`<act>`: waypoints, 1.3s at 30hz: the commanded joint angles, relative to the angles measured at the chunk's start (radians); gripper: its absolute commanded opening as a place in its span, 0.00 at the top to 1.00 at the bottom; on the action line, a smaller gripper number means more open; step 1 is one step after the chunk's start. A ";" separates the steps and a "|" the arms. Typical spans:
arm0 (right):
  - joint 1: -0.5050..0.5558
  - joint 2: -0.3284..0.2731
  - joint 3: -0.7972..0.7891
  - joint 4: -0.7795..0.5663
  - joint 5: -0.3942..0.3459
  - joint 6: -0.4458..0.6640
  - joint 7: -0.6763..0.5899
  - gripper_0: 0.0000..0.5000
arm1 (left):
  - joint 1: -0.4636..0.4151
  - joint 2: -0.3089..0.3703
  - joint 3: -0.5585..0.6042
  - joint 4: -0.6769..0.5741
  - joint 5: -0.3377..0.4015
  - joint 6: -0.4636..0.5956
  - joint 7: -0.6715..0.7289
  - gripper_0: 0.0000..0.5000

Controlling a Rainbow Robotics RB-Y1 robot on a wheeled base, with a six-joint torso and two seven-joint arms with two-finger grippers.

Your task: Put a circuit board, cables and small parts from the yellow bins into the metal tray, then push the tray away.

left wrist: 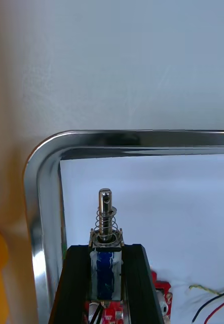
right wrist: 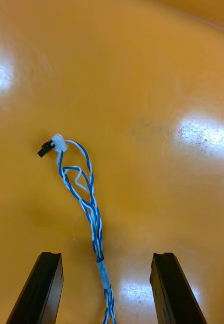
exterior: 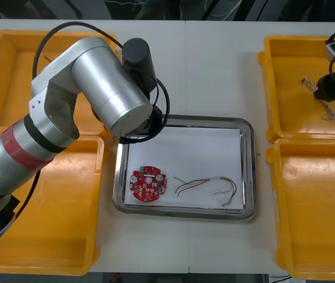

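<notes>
My left gripper (left wrist: 107, 249) is shut on a small metal part (left wrist: 106, 217) with a spring, a pin and a blue body, held above the far-left corner of the metal tray (left wrist: 142, 137). In the front view the left arm covers that corner of the tray (exterior: 246, 171). On the tray's white inside lie a round red circuit board (exterior: 148, 183) and a red and yellow cable (exterior: 209, 186). My right gripper (right wrist: 107, 283) stands open inside the far right yellow bin (exterior: 288, 71). A twisted blue and white cable (right wrist: 90, 207) runs between its fingers (right wrist: 43, 286).
Two yellow bins (exterior: 49, 236) flank the tray on the left and two more (exterior: 314, 224) on the right. The right gripper (exterior: 327, 88) hangs over the far right bin, beside the thin cable (exterior: 329, 113) on its floor.
</notes>
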 commanded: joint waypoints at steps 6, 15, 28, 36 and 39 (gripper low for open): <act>-0.048 0.015 0.020 0.055 -0.011 -0.030 0.040 0.00 | -0.047 -0.020 -0.086 0.113 -0.024 -0.126 0.039 1.00; -0.029 0.023 0.020 0.061 -0.019 -0.041 0.038 0.00 | -0.046 -0.024 -0.129 0.133 -0.037 -0.155 0.068 1.00; 0.003 0.018 0.020 0.102 -0.062 -0.082 0.038 0.00 | -0.030 -0.024 -0.154 0.131 -0.045 -0.172 0.107 0.73; 0.006 0.014 0.020 0.145 -0.094 -0.110 0.040 0.00 | -0.030 -0.027 -0.154 0.131 -0.051 -0.173 0.122 0.00; 0.010 0.010 0.020 0.145 -0.093 -0.110 0.037 0.00 | -0.030 -0.027 -0.154 0.128 -0.053 -0.177 0.123 0.00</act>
